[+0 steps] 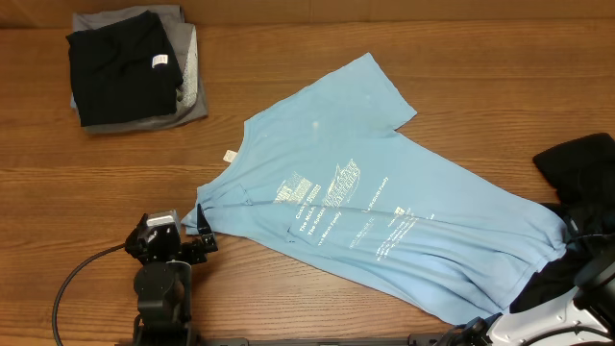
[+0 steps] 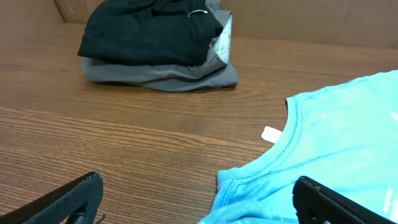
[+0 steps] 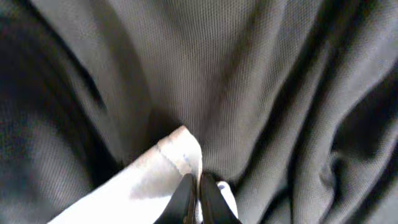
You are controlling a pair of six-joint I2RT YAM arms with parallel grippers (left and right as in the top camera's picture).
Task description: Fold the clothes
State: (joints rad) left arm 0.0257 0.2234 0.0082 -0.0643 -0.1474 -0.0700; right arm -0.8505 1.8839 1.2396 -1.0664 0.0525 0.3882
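Risk lies mostly at the right gripper [image 3: 198,186]. Its fingers are pressed together on a thin pale edge of fabric with a stitched hem, which looks to be the hem of the T-shirt [image 1: 384,192]. Dark cloth [image 3: 280,93] fills the view all round it. The bite looks shallow, so a pull could slip the hem out. The dark cloth just behind the fingers could also get caught and dragged along.

The left gripper [image 2: 196,182] is spread wide and holds nothing. It hangs low over the desk [image 2: 124,143], with the shirt's collar and shoulder just ahead and to its right. With only one edge held, a lift would likely bunch the shirt rather than fold it cleanly.

The T-shirt is light blue and lies flat but askew across the desk between the two grippers, print side up. Shallow wrinkles run near the collar and toward the hem, and a small white tag [image 2: 271,134] shows at the neck. A folded stack [image 2: 155,56], black on grey, sits well ahead of the left gripper.
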